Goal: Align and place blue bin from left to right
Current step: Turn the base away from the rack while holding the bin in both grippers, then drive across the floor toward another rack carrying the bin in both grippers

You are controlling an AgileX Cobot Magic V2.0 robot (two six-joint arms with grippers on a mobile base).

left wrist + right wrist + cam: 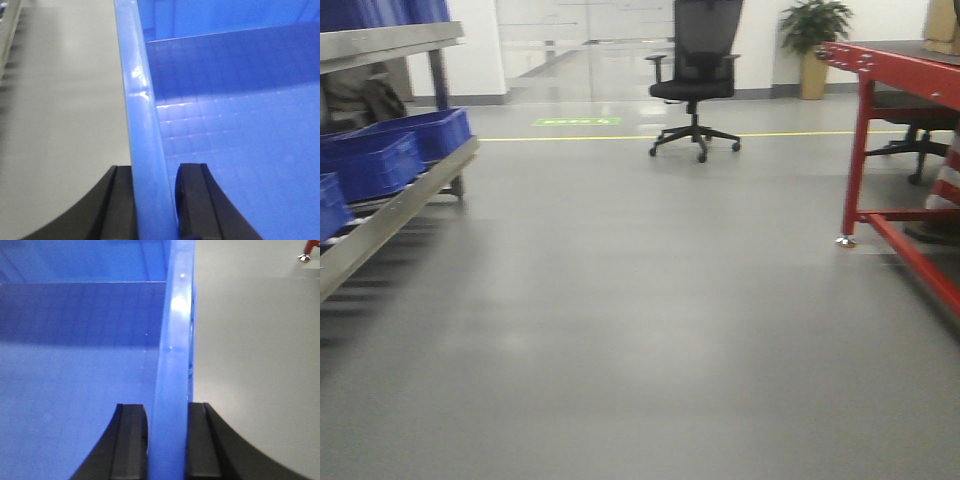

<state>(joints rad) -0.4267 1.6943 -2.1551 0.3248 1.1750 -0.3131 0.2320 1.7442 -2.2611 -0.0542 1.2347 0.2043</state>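
Left gripper (153, 200), right gripper (167, 440): each clamped on opposite rims of bin (235, 125), held above floor (60, 100). Risk: uneven arm motion twists the thin rims and bin slips.

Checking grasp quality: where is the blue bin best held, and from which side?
By the thin upright side walls of the blue bin: left gripper on its left wall, right gripper on its right, one finger inside, one outside.

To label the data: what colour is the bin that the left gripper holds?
Blue. The bin shows best in the left wrist view.
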